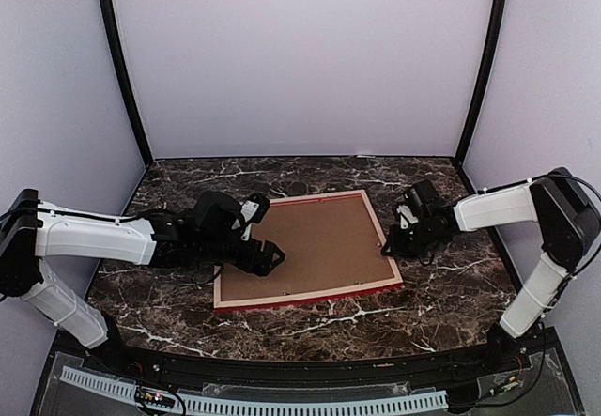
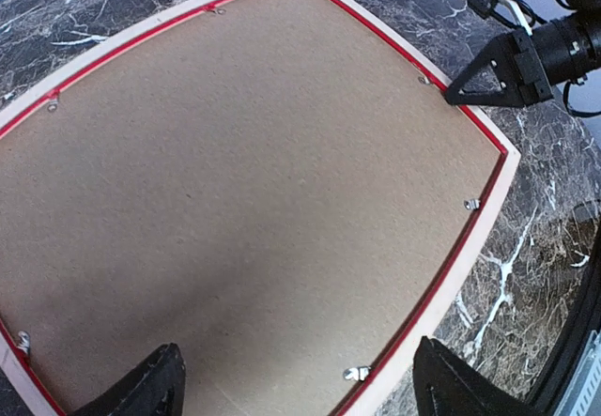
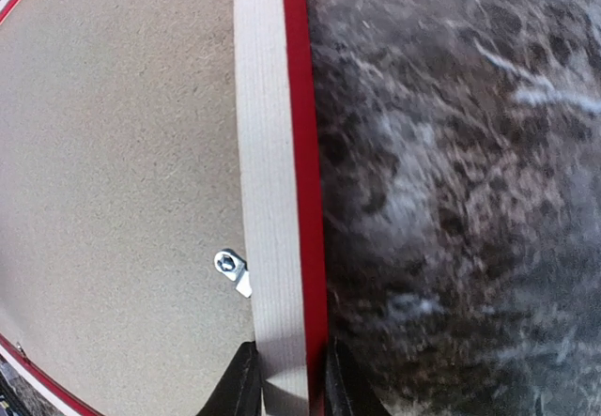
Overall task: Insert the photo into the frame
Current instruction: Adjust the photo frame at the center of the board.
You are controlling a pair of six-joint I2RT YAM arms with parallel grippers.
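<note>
A large thin-railed picture frame (image 1: 300,296), pale wood on the side facing up and bright red along its edges, lies flat on the dark marble-patterned worktop (image 1: 188,327), in the middle of the overhead view. A plain brown backing board (image 1: 324,242) fills its opening. Small silver turn clips (image 2: 357,373) sit along the inner edge of the rails, some of them turned in over the board.

The left claw (image 1: 268,256) hangs over the frame's left part, about halfway along that side. In its own camera the two black fingers (image 2: 141,388) show at the bottom edge, spread wide, with the board and the near rail between them and nothing gripped.

The right claw (image 1: 390,245) is at the frame's right-hand rail, about halfway along. Seen from its wrist, the fingers (image 3: 239,388) stand narrow on either side of the pale rail, pinching it, one on the board side just below a clip (image 3: 230,266), the other on the red outer edge.
</note>
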